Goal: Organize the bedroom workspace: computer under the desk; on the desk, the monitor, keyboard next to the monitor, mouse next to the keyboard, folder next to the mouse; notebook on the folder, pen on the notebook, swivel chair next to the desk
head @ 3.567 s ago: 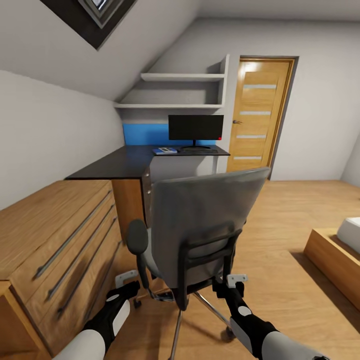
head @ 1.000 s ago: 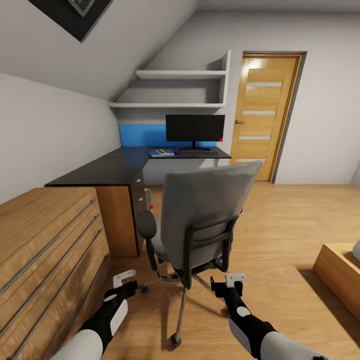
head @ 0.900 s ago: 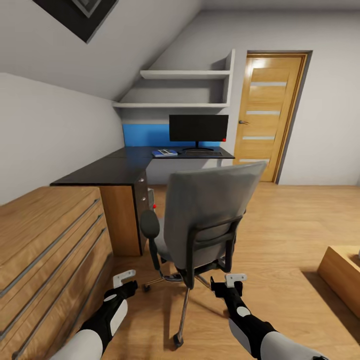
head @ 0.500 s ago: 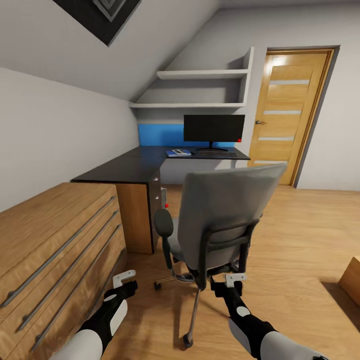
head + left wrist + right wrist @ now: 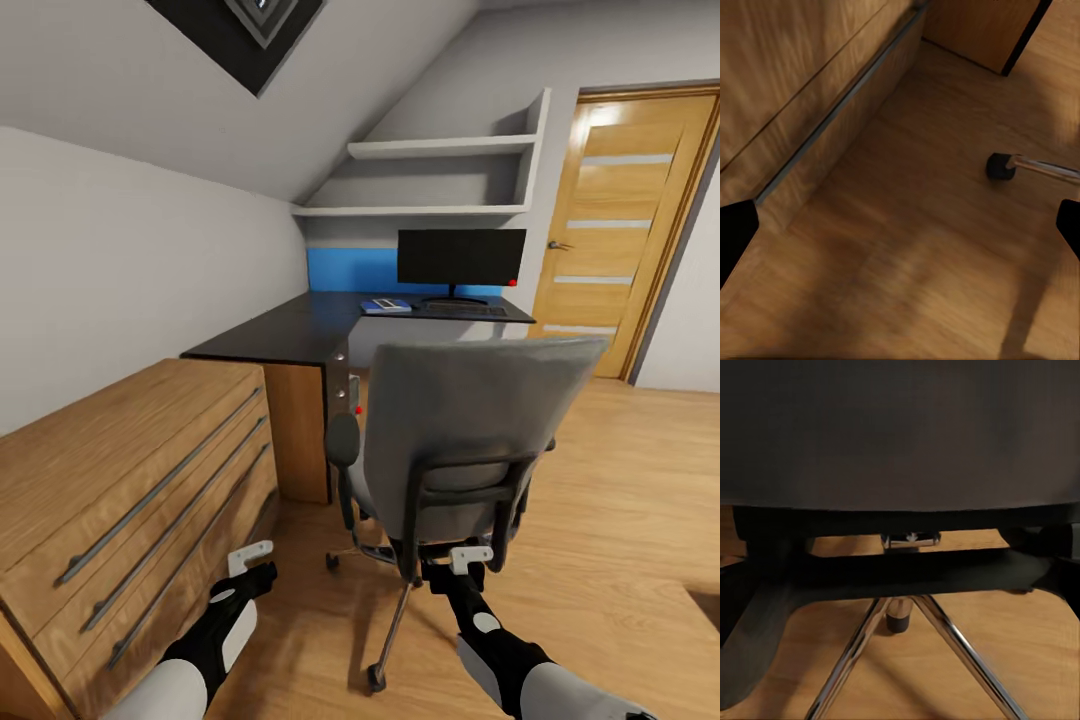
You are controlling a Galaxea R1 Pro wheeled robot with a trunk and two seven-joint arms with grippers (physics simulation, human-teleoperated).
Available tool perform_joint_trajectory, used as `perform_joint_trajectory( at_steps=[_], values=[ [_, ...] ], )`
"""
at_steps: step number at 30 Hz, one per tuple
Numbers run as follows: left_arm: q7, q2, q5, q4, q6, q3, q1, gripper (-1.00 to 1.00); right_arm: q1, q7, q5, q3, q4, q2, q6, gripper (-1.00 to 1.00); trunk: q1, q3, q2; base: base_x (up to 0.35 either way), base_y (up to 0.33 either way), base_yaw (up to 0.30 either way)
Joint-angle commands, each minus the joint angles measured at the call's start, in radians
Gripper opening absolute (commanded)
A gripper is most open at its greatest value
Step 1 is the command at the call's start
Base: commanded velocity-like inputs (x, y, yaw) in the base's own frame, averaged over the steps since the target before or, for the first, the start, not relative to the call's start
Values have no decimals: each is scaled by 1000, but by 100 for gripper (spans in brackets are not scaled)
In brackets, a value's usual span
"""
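The grey swivel chair (image 5: pixel 470 420) stands with its back toward me, so its seat is hidden. Its chrome base (image 5: pixel 945 637) fills the right wrist view under the dark back. My right gripper (image 5: pixel 455 572) is open just behind the chair's lower back frame. My left gripper (image 5: pixel 250 565) hangs open over the floor, left of the chair. The black-topped desk (image 5: pixel 290 335) carries the monitor (image 5: pixel 461 257), with the keyboard (image 5: pixel 462 311) in front of it. A flat blue item (image 5: pixel 386 305) lies to their left, too small to identify. A red light (image 5: pixel 358 409) glows under the desk.
A light wooden drawer unit (image 5: pixel 130 470) runs along the left wall up to the desk end. A wooden door (image 5: pixel 630 220) stands at the right, and white shelves (image 5: pixel 440 150) hang above the desk. One chair caster (image 5: pixel 1000 166) rests on the wooden floor near the drawer unit.
The whole view has swung left, so the desk, chair and door sit further right in the picture. The chair stands nearer the desk's drawer end, still right in front of my grippers.
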Motion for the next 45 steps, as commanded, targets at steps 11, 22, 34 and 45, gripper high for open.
perform_joint_trajectory(
  at_steps=[11, 22, 34, 45],
  values=[
    [1, -6, -40, 18, 4, 1, 0, 100, -1, -6, -4, 8, 0, -1, -12, 100, 0, -1, 0, -91, 0, 46],
    [-2, -6, -51, 26, -2, 1, 0, 100, -1, -6, -4, 8, 1, -2, -30, 100, 0, -1, 0, -208, 0, 2],
    [-4, -5, -83, 62, -312, 1, 63, 100, -1, -6, -3, 7, -2, -2, -32, 100, 0, -1, 0, -23, 0, 0],
    [-2, -5, -190, 83, -471, 2, 132, 100, -1, -8, -3, 6, -4, -2, -33, 100, 0, -1, 0, -1, 0, 0]
  ],
)
